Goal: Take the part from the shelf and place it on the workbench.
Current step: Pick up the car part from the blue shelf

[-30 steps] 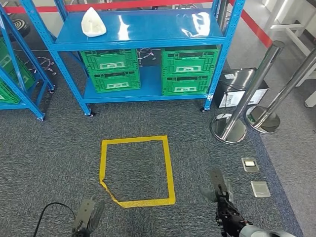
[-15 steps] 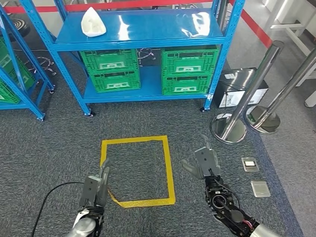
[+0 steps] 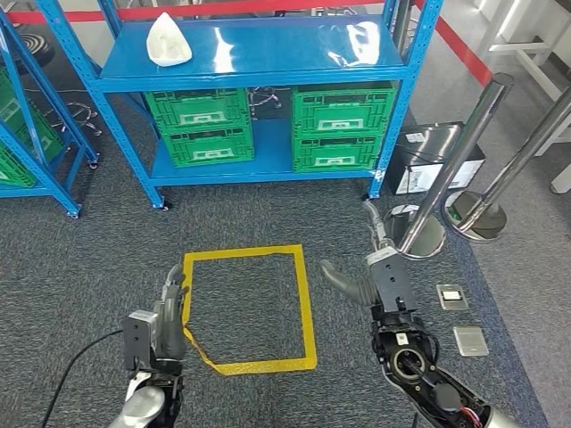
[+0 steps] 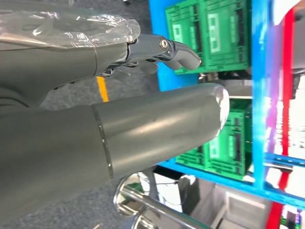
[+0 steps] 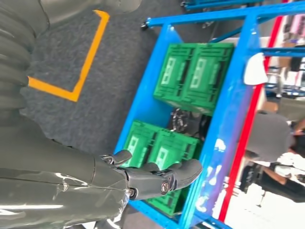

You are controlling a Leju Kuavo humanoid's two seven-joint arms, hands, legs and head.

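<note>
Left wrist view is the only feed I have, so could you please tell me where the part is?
Observer: The white part lies on the top shelf, at its left end in the head view.
Operator: Thank you. Is the right hand free?
Observer: Yes, the right hand holds nothing, with its fingers spread.
Operator: Is anyone nearby?
Observer: A person stands beyond the shelf, seen in the right wrist view.

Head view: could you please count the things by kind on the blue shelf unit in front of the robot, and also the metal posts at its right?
White part on the top shelf: 1
Green crates on the lower shelf: 4
Metal posts: 2
Total: 7
</note>
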